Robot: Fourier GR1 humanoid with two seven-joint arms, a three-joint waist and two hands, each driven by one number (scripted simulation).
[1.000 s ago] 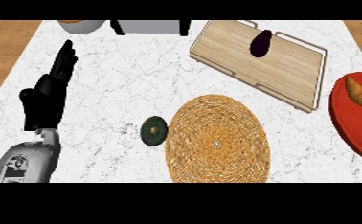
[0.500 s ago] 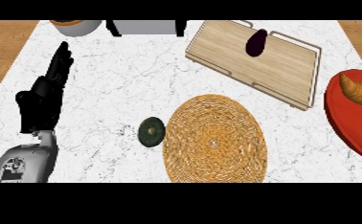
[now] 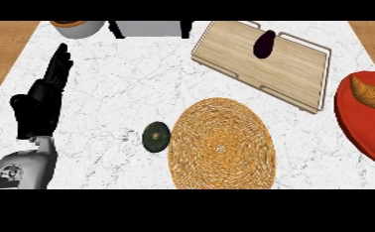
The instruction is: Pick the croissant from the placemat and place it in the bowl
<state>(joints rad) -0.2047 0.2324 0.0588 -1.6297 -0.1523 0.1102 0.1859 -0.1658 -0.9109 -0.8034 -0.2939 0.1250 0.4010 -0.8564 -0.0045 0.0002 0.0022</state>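
The croissant (image 3: 360,88) lies inside the red bowl (image 3: 345,119), which is cut off by the view's right edge. The round woven placemat (image 3: 221,145) sits at the lower middle of the counter with nothing on it. My left hand (image 3: 40,102) rests at the left edge, open, fingers straight and pointing up, far from both the placemat and the bowl. My right hand does not show.
A dark green round object (image 3: 156,136) touches the placemat's left rim. A wooden tray (image 3: 293,70) at the back right holds a dark purple eggplant (image 3: 264,44). A white cup (image 3: 77,27) and a grey appliance (image 3: 150,28) stand along the back edge.
The whole view has drifted slightly right, so more of the red bowl and the croissant shows. My left hand stays open at the left edge.
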